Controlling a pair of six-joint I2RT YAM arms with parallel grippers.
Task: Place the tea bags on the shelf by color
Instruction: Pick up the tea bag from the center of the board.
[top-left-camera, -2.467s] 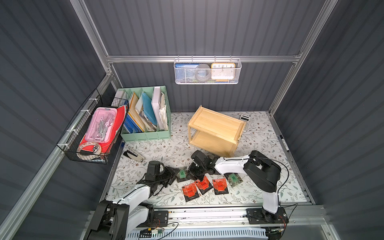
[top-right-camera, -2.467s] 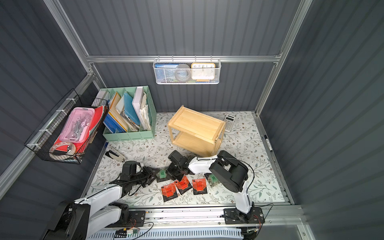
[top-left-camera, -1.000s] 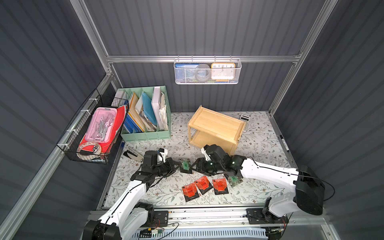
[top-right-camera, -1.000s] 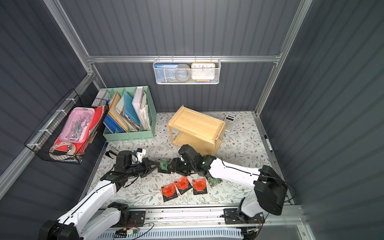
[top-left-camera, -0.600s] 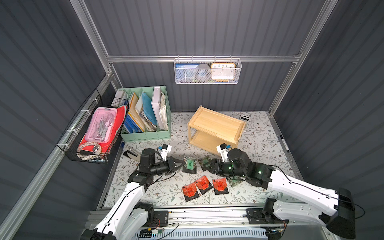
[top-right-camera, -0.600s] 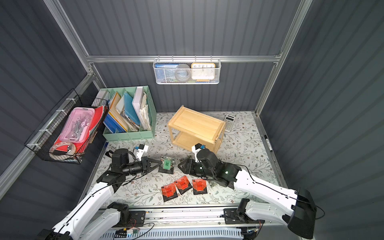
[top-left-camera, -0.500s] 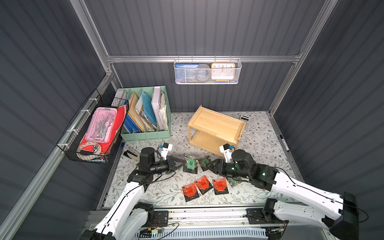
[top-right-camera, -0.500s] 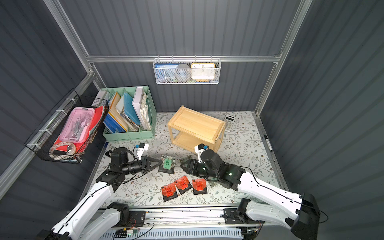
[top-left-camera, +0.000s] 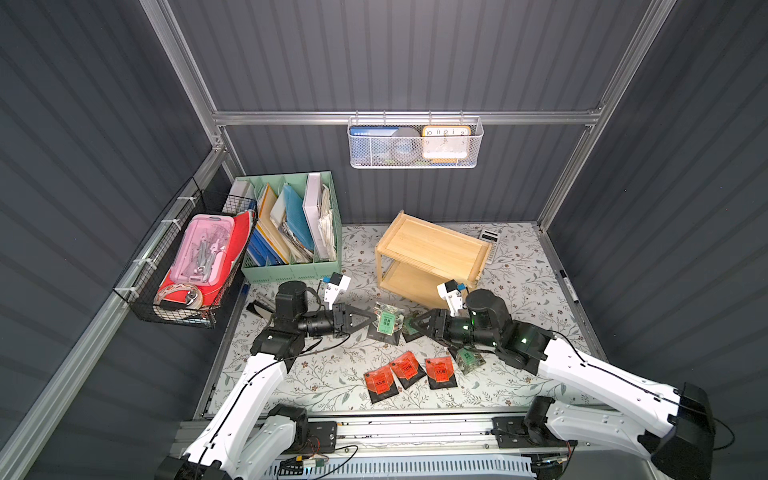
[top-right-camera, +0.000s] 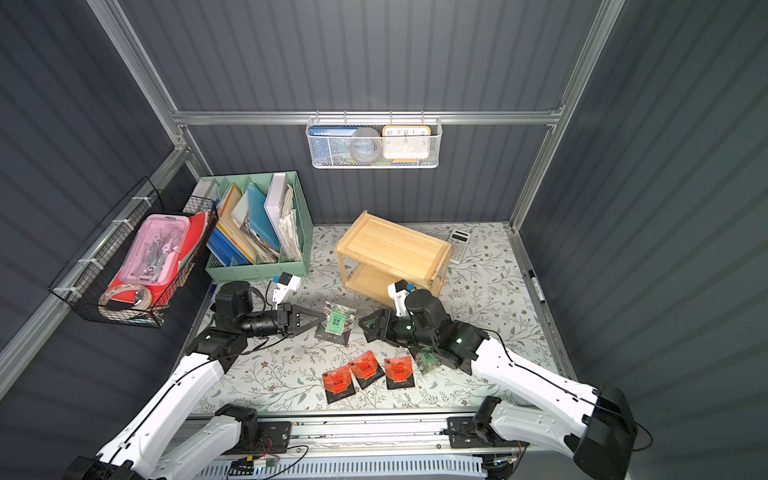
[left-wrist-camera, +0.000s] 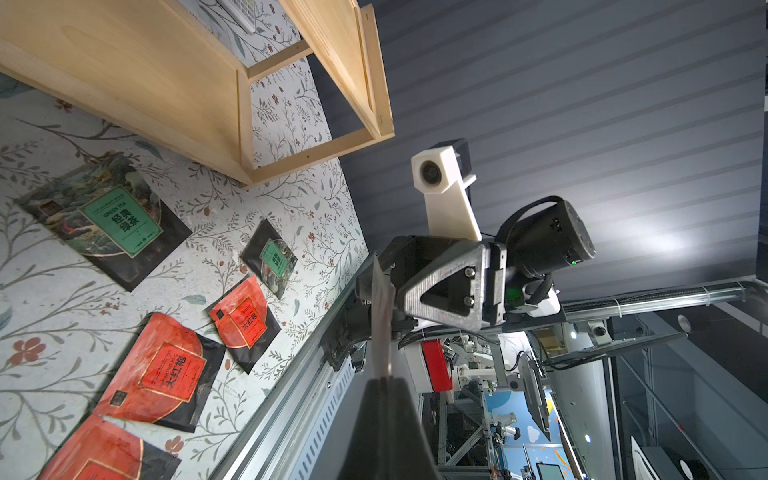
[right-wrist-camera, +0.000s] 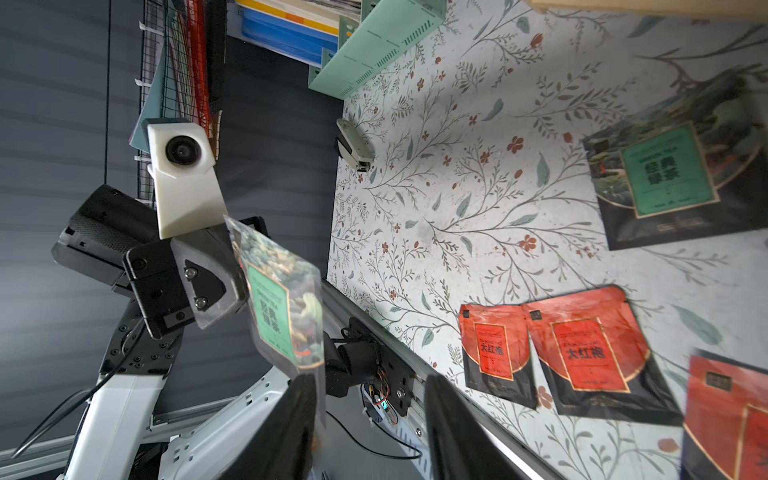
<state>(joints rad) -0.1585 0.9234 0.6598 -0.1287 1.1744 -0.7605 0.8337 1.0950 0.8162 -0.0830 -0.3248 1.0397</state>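
The left pincer (left-wrist-camera: 386, 380) is clamped on one edge of a green-labelled tea bag (right-wrist-camera: 278, 307) and holds it in the air, clear of the table (top-left-camera: 324, 374). The right pincer (right-wrist-camera: 368, 390) faces it tip to tip with its jaws apart. The bag's free edge reaches one of its fingers (right-wrist-camera: 291, 415), and there is a plain gap to the other, so this pincer grips nothing.

Under the two pincers a second green bag (left-wrist-camera: 116, 224) lies flat on the table, on the side toward the shelf (top-left-camera: 432, 245). A third green bag (top-left-camera: 468, 359) lies on the near side of the right pincer, close against its arm. On the near side of both pincers, toward the front rail, three red-labelled tea bags (top-left-camera: 407, 368) lie flat in a tight row, at least two of them touching.

Beyond the right pincer stands the wooden shelf with its two tiers, near the pincer's wrist camera. A calculator (top-right-camera: 459, 245) lies behind the shelf. Beyond the left pincer is a mint file organizer (top-left-camera: 291, 274), with a stapler (right-wrist-camera: 353, 145) on the table beside that arm. Farther out on the left pincer's side a black wire basket (top-left-camera: 137, 291) hangs on the side wall. Farthest of all, a white mesh basket (top-left-camera: 415, 162) hangs on the back wall.
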